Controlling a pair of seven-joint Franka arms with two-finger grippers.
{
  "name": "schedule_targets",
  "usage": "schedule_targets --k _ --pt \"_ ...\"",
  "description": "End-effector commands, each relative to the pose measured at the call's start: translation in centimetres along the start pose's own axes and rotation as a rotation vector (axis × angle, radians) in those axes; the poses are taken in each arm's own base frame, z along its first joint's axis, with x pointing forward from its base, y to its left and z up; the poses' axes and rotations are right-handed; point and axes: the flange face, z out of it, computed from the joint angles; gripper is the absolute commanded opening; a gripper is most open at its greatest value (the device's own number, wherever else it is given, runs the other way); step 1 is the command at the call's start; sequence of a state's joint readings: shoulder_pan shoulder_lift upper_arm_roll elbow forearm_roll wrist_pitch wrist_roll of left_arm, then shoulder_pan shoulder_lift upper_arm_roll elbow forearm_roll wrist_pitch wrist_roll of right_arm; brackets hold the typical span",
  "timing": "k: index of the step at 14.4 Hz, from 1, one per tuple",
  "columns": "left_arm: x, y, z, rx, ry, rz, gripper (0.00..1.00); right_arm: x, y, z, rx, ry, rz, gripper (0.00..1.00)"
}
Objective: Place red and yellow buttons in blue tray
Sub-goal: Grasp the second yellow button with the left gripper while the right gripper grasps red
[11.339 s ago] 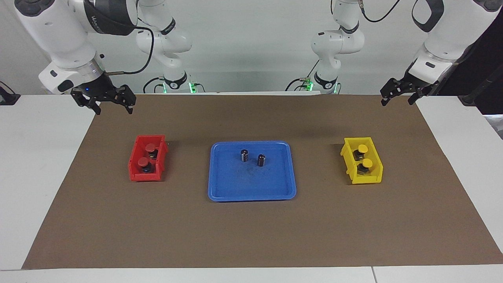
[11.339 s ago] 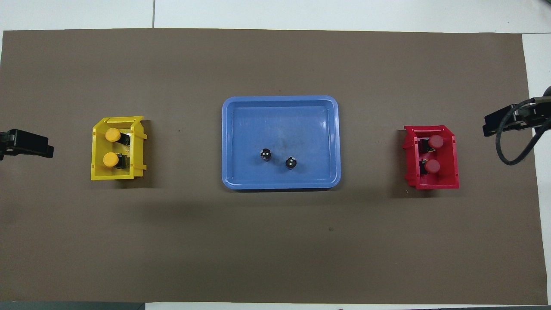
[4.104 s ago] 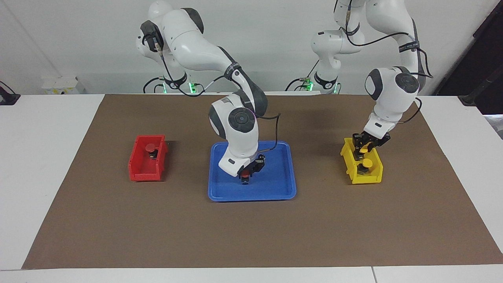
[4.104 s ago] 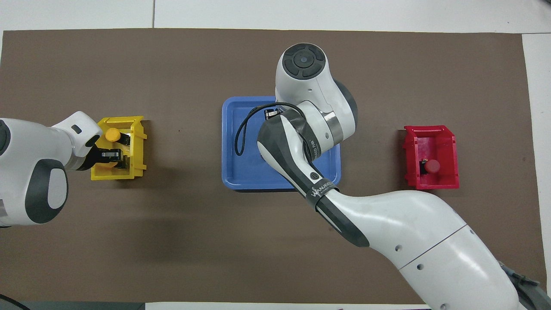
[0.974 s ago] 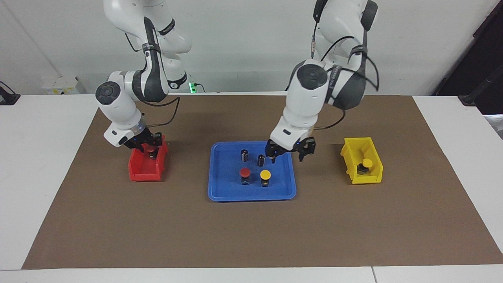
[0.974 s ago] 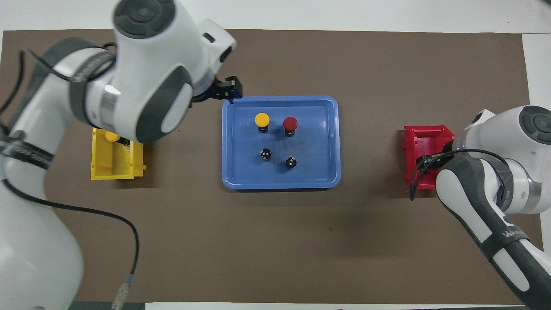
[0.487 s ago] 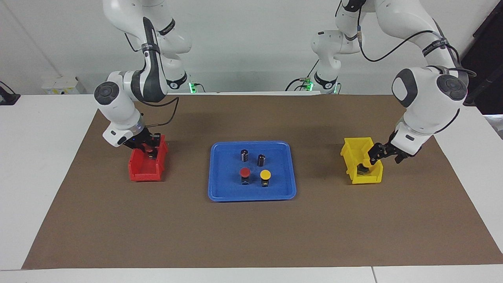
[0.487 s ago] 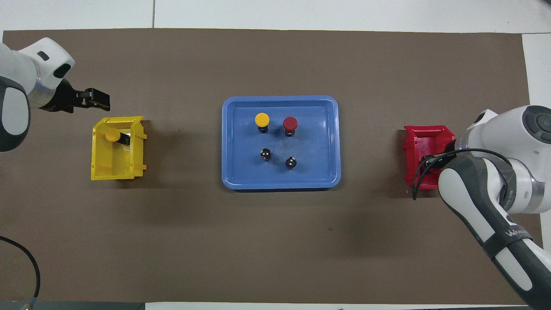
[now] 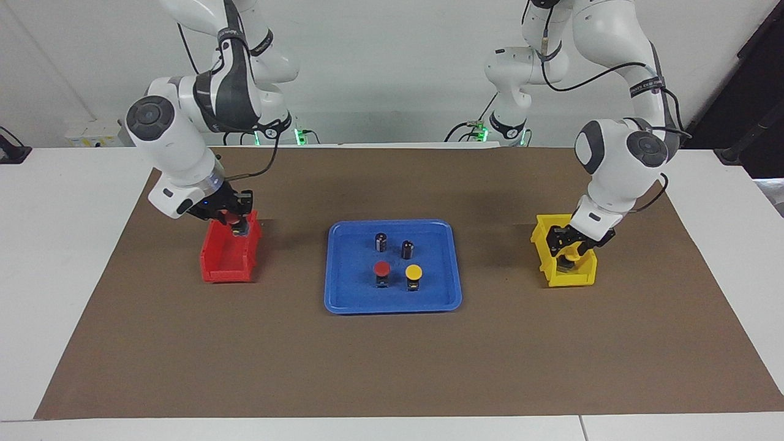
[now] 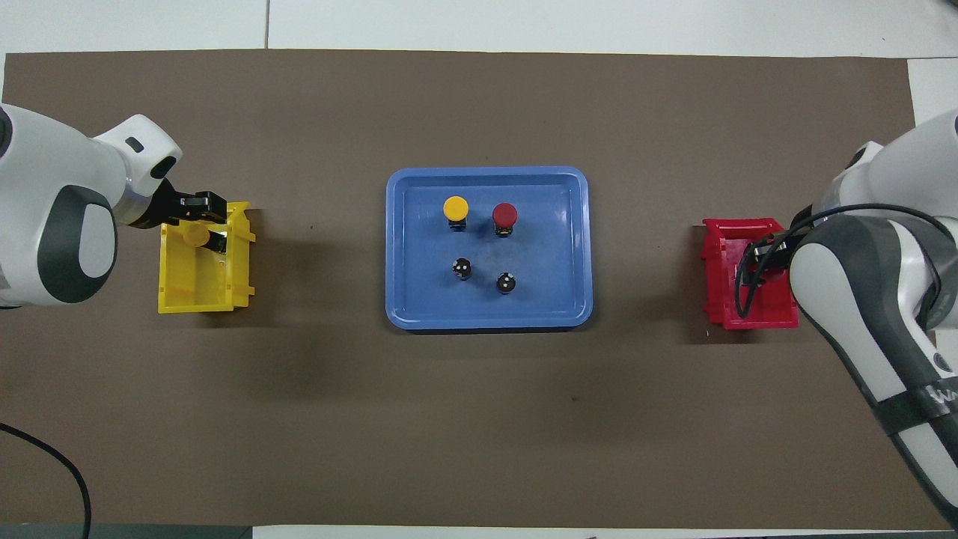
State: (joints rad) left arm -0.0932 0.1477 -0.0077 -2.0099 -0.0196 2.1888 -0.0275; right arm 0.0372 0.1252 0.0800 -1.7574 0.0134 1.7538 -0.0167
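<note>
The blue tray [image 9: 334, 303] lies mid-table and holds one red button [image 9: 381, 268] and one yellow button [image 9: 414, 271], both upright; the overhead view shows them too [image 10: 504, 214] [image 10: 455, 207]. My right gripper [image 9: 235, 222] is shut on the second red button [image 9: 231, 217] and holds it just above the red bin [image 9: 226, 266]. My left gripper [image 9: 568, 246] is open and above the edge of the yellow bin [image 9: 569, 278], its fingers not yet around the second yellow button [image 10: 196, 233].
Two dark capless cylinders [image 9: 381, 241] [image 9: 407, 248] stand in the tray, nearer to the robots than the two buttons. The red bin is toward the right arm's end of the brown mat and the yellow bin toward the left arm's end.
My left gripper has come from beside the yellow bin to above its edge, not yet around the yellow button. My right gripper has risen a little with the red button.
</note>
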Motion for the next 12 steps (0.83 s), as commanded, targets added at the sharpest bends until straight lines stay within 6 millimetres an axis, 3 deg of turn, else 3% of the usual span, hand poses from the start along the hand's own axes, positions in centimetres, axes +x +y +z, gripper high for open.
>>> schedule_targets --k 1,2,3,4,7,10,12 --pt "-1.7 -1.9 -0.2 0.004 0.029 0.002 0.72 3.7 -7.3 -0.5 0.055 0.029 0.045 0.18" --pt "-1.7 -2.7 -0.2 0.005 0.034 0.005 0.72 4.5 -11.5 0.0 0.055 0.049 0.022 0.18" --pt "-1.5 -3.5 -0.3 0.006 0.054 -0.002 0.72 5.0 -14.2 0.8 0.051 0.060 0.019 0.18" --pt "-1.1 -4.0 -0.2 0.007 0.079 -0.013 0.71 5.6 -15.3 1.7 0.051 0.082 0.023 0.18" --pt "-1.1 -3.7 1.0 0.007 0.085 -0.021 0.72 6.9 -16.6 5.5 0.038 0.083 0.005 0.19" --pt "-1.0 -3.4 1.1 0.007 0.094 -0.021 0.71 7.9 -18.3 8.1 0.011 0.113 -0.031 0.19" --pt "-0.7 -3.3 0.8 0.006 0.096 -0.022 0.71 8.6 -18.3 9.2 0.015 0.133 -0.030 0.19"
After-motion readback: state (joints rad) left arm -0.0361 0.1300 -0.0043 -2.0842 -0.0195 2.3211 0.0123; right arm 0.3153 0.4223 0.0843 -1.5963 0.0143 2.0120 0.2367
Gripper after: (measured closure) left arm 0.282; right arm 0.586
